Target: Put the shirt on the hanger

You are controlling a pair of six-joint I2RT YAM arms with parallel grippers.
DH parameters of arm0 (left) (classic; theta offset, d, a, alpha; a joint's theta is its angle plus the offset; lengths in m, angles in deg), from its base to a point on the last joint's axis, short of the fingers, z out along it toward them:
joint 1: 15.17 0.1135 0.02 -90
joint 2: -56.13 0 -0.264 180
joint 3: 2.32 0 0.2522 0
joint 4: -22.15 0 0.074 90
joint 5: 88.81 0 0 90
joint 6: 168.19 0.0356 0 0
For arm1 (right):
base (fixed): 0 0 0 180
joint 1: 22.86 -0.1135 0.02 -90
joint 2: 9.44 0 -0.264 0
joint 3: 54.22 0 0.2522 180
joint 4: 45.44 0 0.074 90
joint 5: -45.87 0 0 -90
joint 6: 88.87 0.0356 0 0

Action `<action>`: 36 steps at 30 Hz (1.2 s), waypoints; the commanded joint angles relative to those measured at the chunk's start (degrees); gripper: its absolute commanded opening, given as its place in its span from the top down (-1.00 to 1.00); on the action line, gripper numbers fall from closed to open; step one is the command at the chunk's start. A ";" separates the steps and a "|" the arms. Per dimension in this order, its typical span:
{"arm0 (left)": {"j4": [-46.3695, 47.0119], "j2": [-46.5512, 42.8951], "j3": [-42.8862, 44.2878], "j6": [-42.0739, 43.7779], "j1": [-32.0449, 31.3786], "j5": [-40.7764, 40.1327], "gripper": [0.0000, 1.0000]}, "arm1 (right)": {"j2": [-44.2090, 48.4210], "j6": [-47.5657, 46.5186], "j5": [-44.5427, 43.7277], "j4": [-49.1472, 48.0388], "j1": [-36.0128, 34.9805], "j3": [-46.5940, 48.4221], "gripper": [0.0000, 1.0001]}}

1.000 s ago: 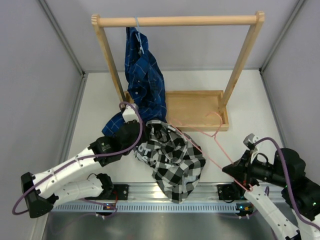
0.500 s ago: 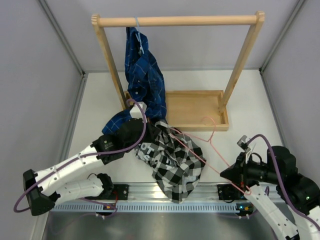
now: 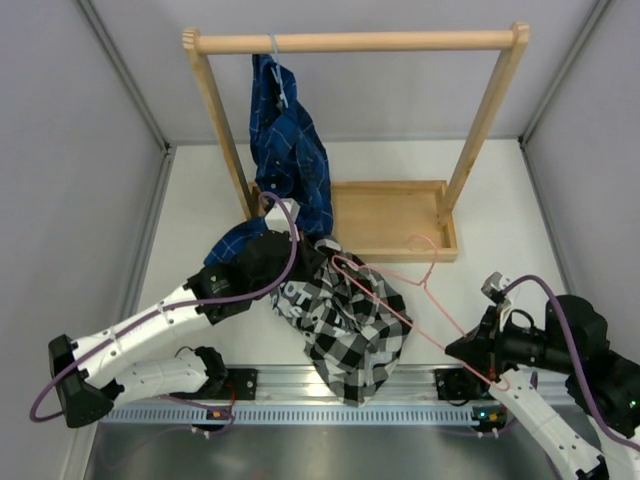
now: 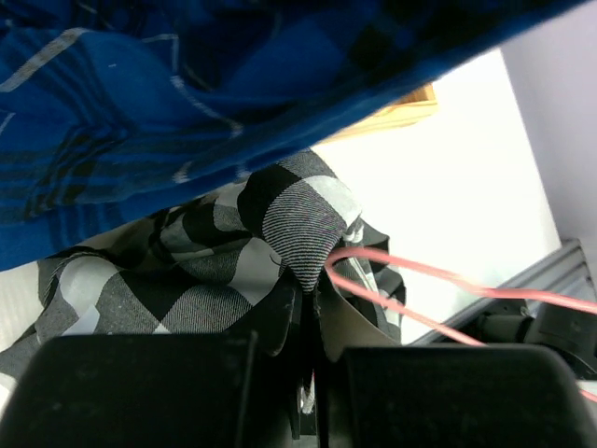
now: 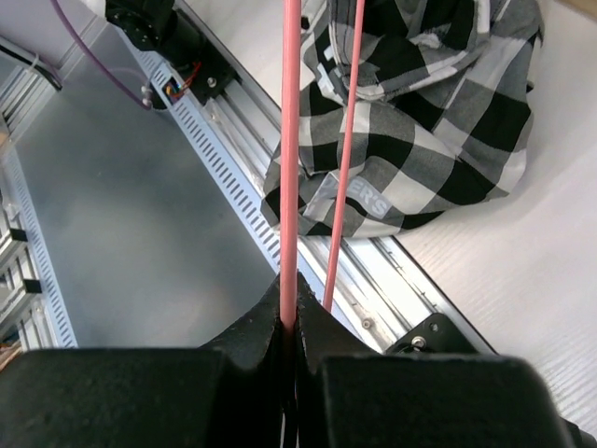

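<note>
Tabletop rack's (image 3: 350, 42) blue shirt (image 4: 140, 103) overhangs left hand (image 4: 308, 303).

Bright, even and diffuse from above in the overhead view, with no hard glare on the white table (image 3: 500, 200). Leaves only faint, soft-edged shadows beside the shirt (image 3: 350, 320) and around the wooden rack (image 3: 395, 220). Sharp across the frame, without motion blur. Closer in on the left wrist view: nearly blows out the table at right, renders the dark blue plaid shirt (image 4: 140, 93) soft and out of focus, yet shows the check weave crisp at centre. Sinks the left gripper (image 4: 308, 299) and the right gripper (image 5: 289, 313) into featureless black. Shows the hanger (image 5: 290, 140) wire clearly in the right wrist view, slightly softer nearest the lens.
</note>
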 commanded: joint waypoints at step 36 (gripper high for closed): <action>-14.57 5.75 41.74 20.29 -26.19 -1.56 1.00 | -14.81 9.68 5.51 -65.44 -19.45 -2.32 1.00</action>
